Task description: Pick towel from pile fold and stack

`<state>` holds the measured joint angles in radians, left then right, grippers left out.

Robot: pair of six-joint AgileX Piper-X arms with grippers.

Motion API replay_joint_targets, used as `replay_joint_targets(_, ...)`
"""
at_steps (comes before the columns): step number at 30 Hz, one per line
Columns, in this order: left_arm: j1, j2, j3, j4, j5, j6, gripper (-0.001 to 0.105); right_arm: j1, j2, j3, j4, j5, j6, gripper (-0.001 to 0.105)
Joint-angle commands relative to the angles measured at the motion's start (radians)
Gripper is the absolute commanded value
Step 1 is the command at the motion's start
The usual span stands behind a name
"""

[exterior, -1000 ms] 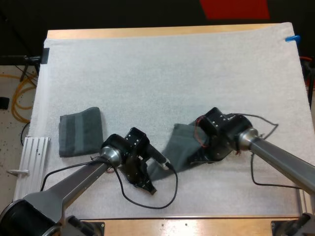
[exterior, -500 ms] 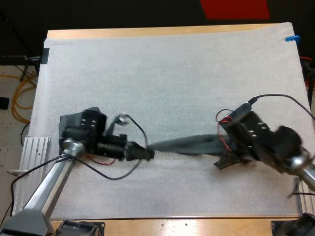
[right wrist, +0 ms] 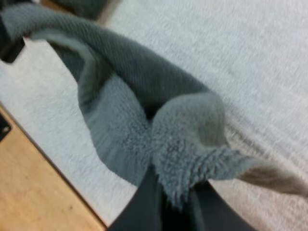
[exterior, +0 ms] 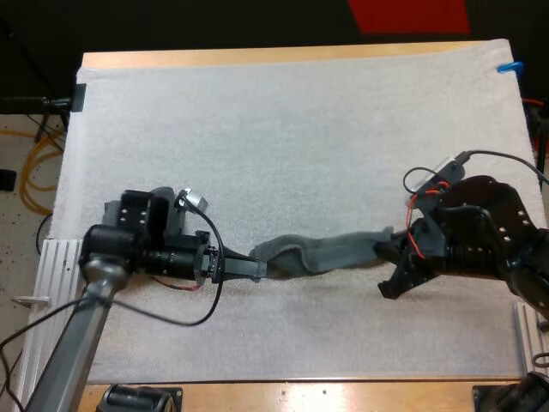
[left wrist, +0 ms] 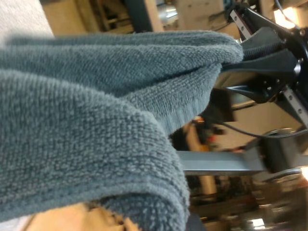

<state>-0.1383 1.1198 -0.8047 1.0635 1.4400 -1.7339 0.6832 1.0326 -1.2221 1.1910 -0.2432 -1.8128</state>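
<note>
Evidently the pair is stretching the cloth out so it can be laid flat for folding; that is my reading. From the high view, the dark grey-green terry towel point(exterior: 322, 257) runs as a twisted, sagging band high over the white textured mat point(exterior: 300, 129) on the wooden tabletop point(exterior: 257, 56), towards its near side. The left gripper point(exterior: 257, 269) has its fingers pinched on one end and the right gripper point(exterior: 390, 266) on the other. Beside the left arm a scrap of folded dark grey-green cloth point(exterior: 110, 210) peeks out. It is probably the stack, though most of it is hidden.

From the left wrist view, the towel point(left wrist: 96, 120) drapes thick and doubled over, its looped pile and stitched hem plain to see. It leads off to the right gripper point(left wrist: 238, 54) at its far end. This arm's own fingers are buried under the cloth.

From the right wrist view, the fingers point(right wrist: 139, 202) clamp a bunched corner of the towel point(right wrist: 144, 106). The rest twists away above the mat point(right wrist: 250, 57), close to the tabletop's bare wooden edge.
</note>
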Motion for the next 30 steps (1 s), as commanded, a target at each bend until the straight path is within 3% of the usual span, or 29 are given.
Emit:
replay_joint_targets(1,-0.004,-0.031,-0.021,0.031,-0.035,0.002,0.0,0.006,-0.008,-0.011,0.026,-0.016,0.008,0.0)
replay_joint_targets(14,-0.007,-0.281,-0.039,0.121,-0.435,-0.092,0.0,0.217,-0.008,-0.012,0.162,0.024,0.237,0.0)
replay_joint_targets(19,-0.007,-0.407,-0.039,0.156,-0.469,-0.15,0.0,0.284,-0.024,-0.021,0.177,0.022,0.324,0.0)
replay_joint_targets(22,-0.007,-0.464,-0.039,0.156,-0.563,-0.169,0.0,0.292,-0.025,-0.018,0.175,0.036,0.354,0.0)
replay_joint_targets(24,-0.007,-0.467,-0.036,0.149,-0.622,-0.167,0.0,0.287,-0.004,-0.018,0.173,0.129,0.354,0.0)
replay_joint_targets(27,-0.007,-0.442,0.001,0.096,-0.62,-0.166,0.0,0.262,0.048,-0.012,0.164,0.25,0.341,0.0)
replay_joint_targets(30,-0.007,-0.395,0.049,-0.009,-0.653,-0.162,0.0,0.206,0.107,0.019,0.091,0.266,0.293,0.0)
